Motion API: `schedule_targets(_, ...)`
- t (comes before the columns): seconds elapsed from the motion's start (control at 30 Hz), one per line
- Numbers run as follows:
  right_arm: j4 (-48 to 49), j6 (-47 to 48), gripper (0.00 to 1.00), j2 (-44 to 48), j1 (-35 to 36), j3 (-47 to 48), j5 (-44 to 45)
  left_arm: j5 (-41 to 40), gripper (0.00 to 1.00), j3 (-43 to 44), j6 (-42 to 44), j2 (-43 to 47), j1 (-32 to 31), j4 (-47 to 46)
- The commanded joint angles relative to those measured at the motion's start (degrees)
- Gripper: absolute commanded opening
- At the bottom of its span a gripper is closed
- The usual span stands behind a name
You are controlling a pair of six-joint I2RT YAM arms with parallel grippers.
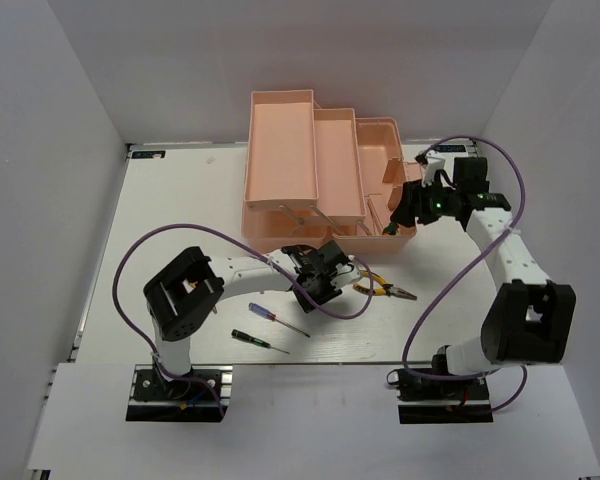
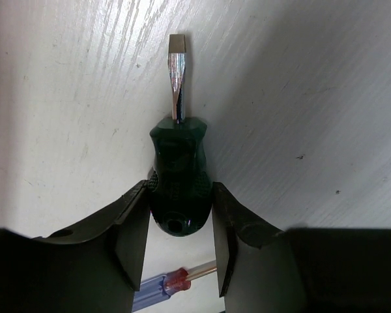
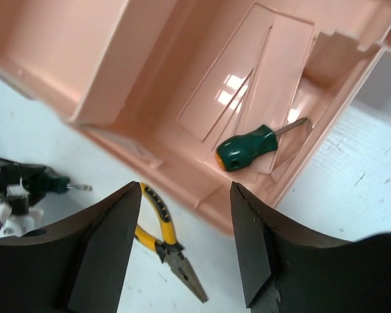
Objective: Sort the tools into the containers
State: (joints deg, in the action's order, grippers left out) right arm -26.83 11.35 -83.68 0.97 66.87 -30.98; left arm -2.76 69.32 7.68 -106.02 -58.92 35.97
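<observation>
From above, the left gripper (image 1: 318,275) is hovering before the pink plastic toolbox (image 1: 280,140), the right gripper (image 1: 398,218) over its right end. Left-wrist fingers (image 2: 133,241) are pinching the glossy green handle of a stubby driver (image 2: 178,189); right-wrist fingers (image 3: 111,241) are gaping empty above another bulbous green driver (image 3: 246,149) lying inside.

1. The top camera sits above and behind the bases (image 1: 175,385), looking down and forward from well back. It takes in the whole table (image 1: 180,200), with the toolbox (image 1: 310,160) at the far side.
2. The left wrist camera peers along the left fingers (image 2: 127,248), very close to the tabletop. The driver (image 2: 178,176) between them fills the middle, and a screwdriver (image 2: 158,290) peeks in below.
3. The right wrist camera looks down past the right fingers (image 3: 111,248) from higher up, into the toolbox's bottom well and onto the pliers (image 3: 169,253) beside it.
4. The right wrist view catches the same driver (image 3: 52,182) at its left edge. The top view covers both patches.
</observation>
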Motion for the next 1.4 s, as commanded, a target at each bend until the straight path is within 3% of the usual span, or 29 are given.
schedule_targets(0.0,-1.56,2.88,0.63,4.91,-0.36,-4.97,-1.98,-0.05,0.24,0.81,0.14,-0.86,-0.59,0.33)
schedule_targets(0.03,-1.82,3.14,0.63,6.23,-0.36,-5.69,-1.89,-0.05,0.09,0.82,0.14,-0.86,-1.2,0.86)
schedule_targets(0.07,-2.08,3.5,0.63,7.55,-0.27,-6.48,-1.89,0.47,0.03,1.69,0.14,-0.07,-1.2,0.86)
schedule_targets(0.23,-4.37,4.73,0.6,11.25,-2.82,-11.05,0.47,12.04,0.0,7.75,0.14,6.25,-2.78,1.48)
schedule_targets(0.27,-4.37,4.64,0.46,12.39,-3.43,-11.5,0.83,13.65,0.0,10.46,0.66,7.31,-2.78,0.78)
schedule_targets(0.33,-4.11,4.29,0.05,13.45,-3.7,-12.29,3.1,15.76,0.0,13.72,0.67,8.81,-2.78,-0.36)
schedule_targets(0.37,-4.02,3.94,0.0,13.98,-3.96,-13.25,4.16,15.77,0.0,17.13,0.67,9.51,-2.78,-1.07)
schedule_targets(0.5,-2.45,1.75,0.0,16.87,-6.15,-14.84,11.18,12.71,0.0,25.94,-0.64,7.41,-1.73,-4.5)
schedule_targets(0.57,-1.3,0.61,0.0,17.84,-7.03,-15.71,13.39,5.96,0.0,30.76,-0.65,5.39,-1.73,-6.77)
schedule_targets(0.73,-2.08,0.51,0.0,19.52,-9.32,-17.83,8.41,-4.17,0.0,43.33,-1.18,-6.2,0.72,-8.81)
schedule_targets(0.77,-2.78,1.29,0.0,19.61,-9.5,-18.26,3.78,-4.87,0.0,48.58,-1.18,-8.39,0.73,-8.81)
schedule_targets(0.9,-4.98,3.76,0.28,19.87,-10.64,-18.09,-4.6,-9.0,0.0,58.64,-1.18,-17.72,2.4,-8.19)
schedule_targets(0.93,-5.25,4.81,0.4,19.96,-10.73,-18.27,-7.05,-9.01,0.0,59.43,-1.18,-18.69,2.92,-8.19)
schedule_targets(1.03,-7.0,9.55,0.58,20.13,-10.82,-18.44,-13.21,-10.85,0.0,59.44,-1.18,-20.71,3.46,-9.86)
schedule_targets(1.07,-8.75,11.22,0.6,20.31,-10.82,-18.44,-14.53,-10.86,0.0,59.44,-1.18,-20.72,4.15,-9.86)
schedule_targets(1.1,-9.11,14.97,0.6,20.48,-10.82,-18.53,-16.98,-10.86,0.03,59.44,-1.18,-21.33,4.16,-9.86)
schedule_targets(1.13,-9.29,15.88,0.62,20.49,-10.73,-18.79,-17.7,-10.86,0.18,59.44,-1.18,-21.34,4.68,-9.86)
schedule_targets(1.2,-9.99,20.25,0.62,20.58,-10.55,-19.41,-19.89,-10.16,0.32,59.44,-1.71,-21.86,5.3,-10.47)
schedule_targets(1.23,-10.26,21.33,0.62,20.66,-10.38,-19.76,-20.25,-9.2,0.45,59.44,-1.71,-21.86,5.3,-10.48)
schedule_targets(1.37,-10.26,27.22,0.58,20.14,-10.11,-21.69,-23.24,-7.96,0.7,59.44,-2.23,-21.86,5.83,-11.61)
